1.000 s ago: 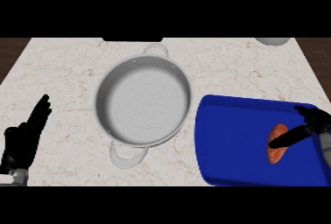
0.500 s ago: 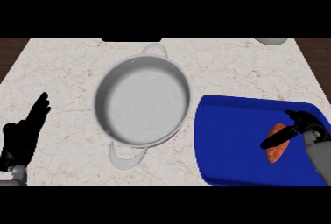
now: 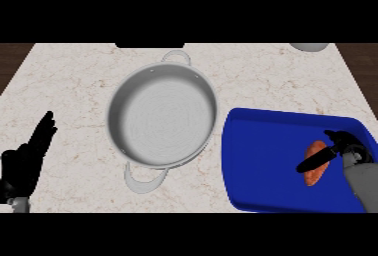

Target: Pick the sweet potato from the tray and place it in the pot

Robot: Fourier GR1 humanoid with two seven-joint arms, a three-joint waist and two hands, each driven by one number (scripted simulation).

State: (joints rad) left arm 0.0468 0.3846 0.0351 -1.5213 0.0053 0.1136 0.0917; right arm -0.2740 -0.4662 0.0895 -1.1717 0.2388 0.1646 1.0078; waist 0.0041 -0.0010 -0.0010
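Note:
An orange sweet potato (image 3: 316, 176) lies on the right part of a blue tray (image 3: 266, 155) at the lower right of the counter. My right hand (image 3: 325, 156) comes in from the right edge and lies over the sweet potato, fingers fairly straight and stretched across its upper half, so part of it is hidden. A wide silver pot (image 3: 161, 119) with two handles stands empty left of the tray, near the middle of the counter. My left hand (image 3: 28, 162) rests open at the lower left, fingers pointing up.
A pale round object (image 3: 308, 46) shows partly at the counter's far right edge. The marble counter ends at dark wood on the left and right sides.
My right hand has shifted down and left over the sweet potato, the forearm coming further into view. The sweet potato, tray, pot and left hand have stayed put.

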